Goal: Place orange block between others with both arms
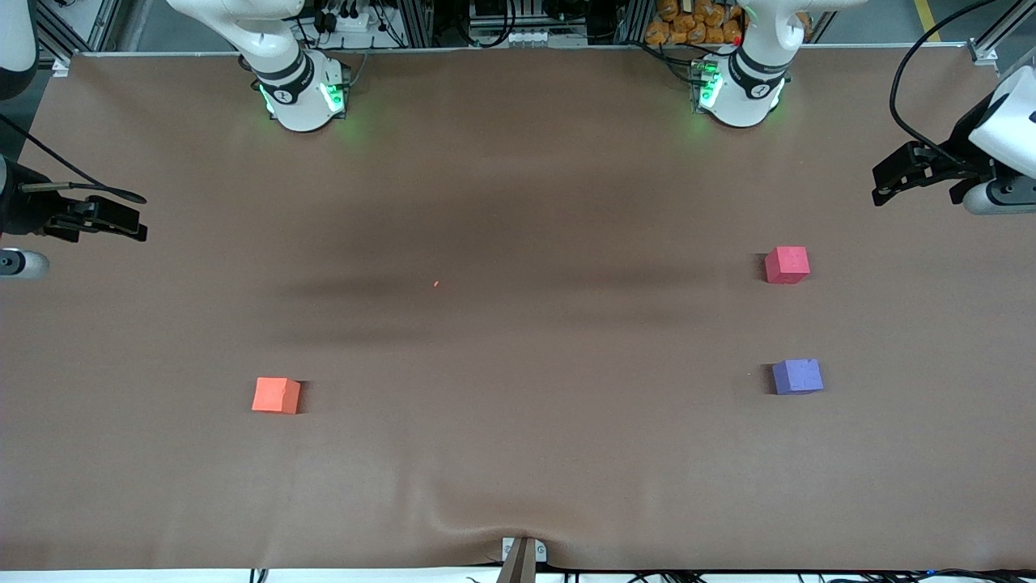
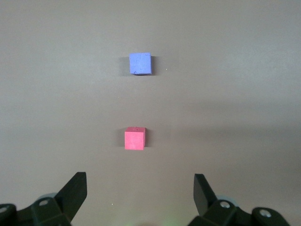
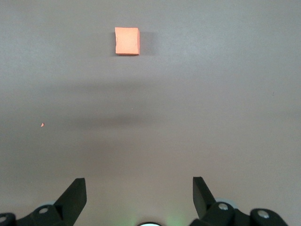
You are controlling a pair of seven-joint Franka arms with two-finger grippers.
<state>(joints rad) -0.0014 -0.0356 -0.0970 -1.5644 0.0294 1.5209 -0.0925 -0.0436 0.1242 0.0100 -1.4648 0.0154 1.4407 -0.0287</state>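
orange block (image 1: 276, 395) alone at right arm's end, red-pink cube (image 1: 787, 265) 12 o'clock of purple-blue cube (image 1: 797, 376) — left gripper (image 2: 140, 190), right gripper (image 3: 139, 190) both spread wide, empty, raised at table (image 1: 518, 202) ends

The orange block (image 1: 276, 395), red-pink cube (image 1: 787, 265) and purple-blue cube (image 1: 797, 376) look matt and foam-like. The table (image 1: 518, 453) wears a smooth matt brown cloth, rumpled near its clamp (image 1: 522, 555). The arm bases (image 1: 303, 97) are glossy white plastic.

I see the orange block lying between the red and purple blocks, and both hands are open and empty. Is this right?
Not quite. The orange block lies alone toward the right arm's end of the table, away from the red block and purple block, as the front view shows. Both hands are open and empty.
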